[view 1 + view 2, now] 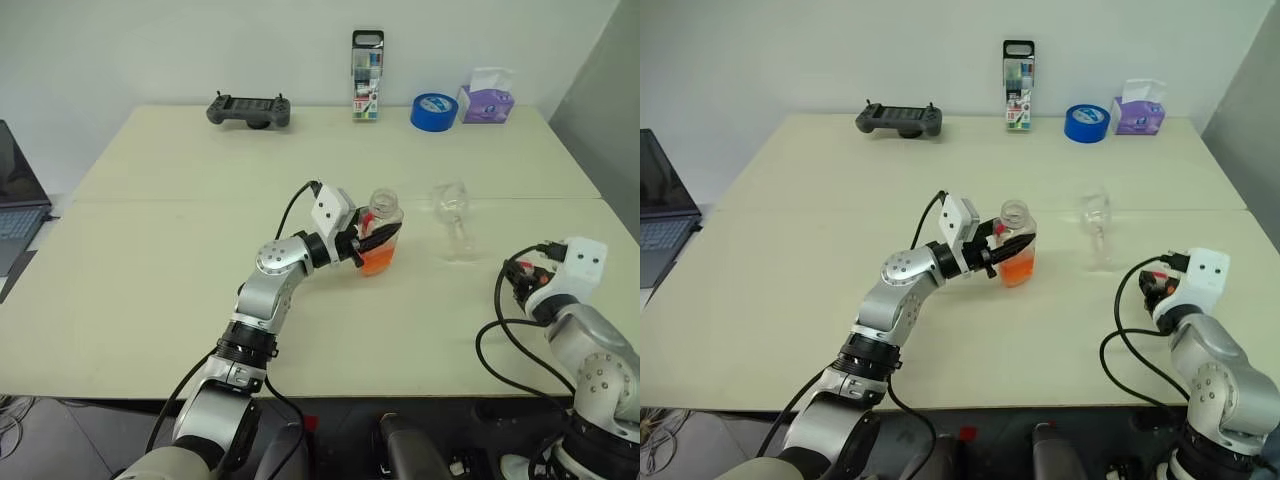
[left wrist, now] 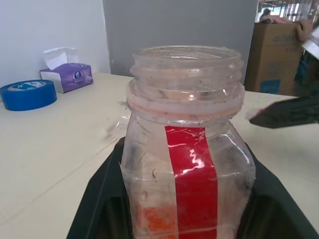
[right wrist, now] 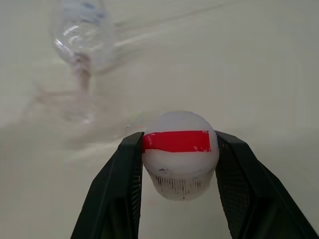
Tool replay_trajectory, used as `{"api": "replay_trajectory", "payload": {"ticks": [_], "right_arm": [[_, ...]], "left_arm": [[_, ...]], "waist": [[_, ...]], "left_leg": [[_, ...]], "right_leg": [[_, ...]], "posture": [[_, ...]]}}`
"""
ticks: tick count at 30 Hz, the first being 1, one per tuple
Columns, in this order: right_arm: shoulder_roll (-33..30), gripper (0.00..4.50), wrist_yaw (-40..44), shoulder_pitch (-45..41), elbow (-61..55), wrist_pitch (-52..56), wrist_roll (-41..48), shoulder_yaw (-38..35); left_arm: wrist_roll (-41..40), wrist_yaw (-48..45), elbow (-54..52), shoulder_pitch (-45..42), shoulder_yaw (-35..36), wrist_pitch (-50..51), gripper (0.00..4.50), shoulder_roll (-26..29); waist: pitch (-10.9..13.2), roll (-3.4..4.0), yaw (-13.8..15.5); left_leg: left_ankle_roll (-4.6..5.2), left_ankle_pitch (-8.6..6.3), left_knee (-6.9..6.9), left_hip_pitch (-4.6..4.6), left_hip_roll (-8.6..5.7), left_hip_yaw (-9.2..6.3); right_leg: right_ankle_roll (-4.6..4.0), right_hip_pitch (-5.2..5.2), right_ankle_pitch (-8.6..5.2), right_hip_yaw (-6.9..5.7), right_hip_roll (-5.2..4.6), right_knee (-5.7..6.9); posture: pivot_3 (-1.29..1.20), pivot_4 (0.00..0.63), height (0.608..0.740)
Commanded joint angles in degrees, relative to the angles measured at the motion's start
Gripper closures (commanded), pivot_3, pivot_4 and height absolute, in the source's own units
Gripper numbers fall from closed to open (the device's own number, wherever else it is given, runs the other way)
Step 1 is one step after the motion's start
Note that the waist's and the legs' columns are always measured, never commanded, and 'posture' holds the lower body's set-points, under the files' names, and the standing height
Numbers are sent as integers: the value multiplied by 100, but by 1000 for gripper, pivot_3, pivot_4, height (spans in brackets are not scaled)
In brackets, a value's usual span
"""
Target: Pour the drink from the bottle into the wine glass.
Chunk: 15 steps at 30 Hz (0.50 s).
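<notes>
bottle (image 1: 380,235) in left hand (image 1: 352,243), glass (image 1: 452,218) beside

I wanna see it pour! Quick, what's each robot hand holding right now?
Left gripper: closed on the bottle, which is open at the top.
Right gripper: closed on the cap.

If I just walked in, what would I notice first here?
Probably the bottle with orange drink at its bottom, held by the left gripper in the middle of the table, its mouth uncapped. Next, the red-and-white cap pinched in the right gripper near the table's right edge. The clear wine glass stands just right of the bottle.
</notes>
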Motion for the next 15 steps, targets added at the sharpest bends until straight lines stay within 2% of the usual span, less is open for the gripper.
{"api": "replay_trajectory", "payload": {"ticks": [1, 9, 15], "right_arm": [[102, 2764, -11, 108, 165, -402, -110, 163], [-2, 29, -26, 138, 396, -510, -258, 608], [-572, 0, 145, 85, -246, -202, -333, 876]], "left_arm": [[-28, 160, -7, -312, 261, -102, 2676, 113], [72, 345, 571, -564, 480, -280, 2676, 328], [43, 616, 1081, -829, 755, -361, 2676, 471]], "waist": [[0, 0, -7], [-2, 3, 24], [-1, 4, 61]], "left_leg": [[0, 0, 2, 4, -1, 0], [1, 0, -3, -1, 3, 7], [1, 0, 8, -7, -3, 9]], "right_leg": [[1, 5, -1, -3, 9, 0], [-2, 3, 0, -15, 21, 0], [0, 5, -1, -13, 0, -3]], "posture": [[0, 150, 740], [0, 150, 740], [0, 150, 740]]}}
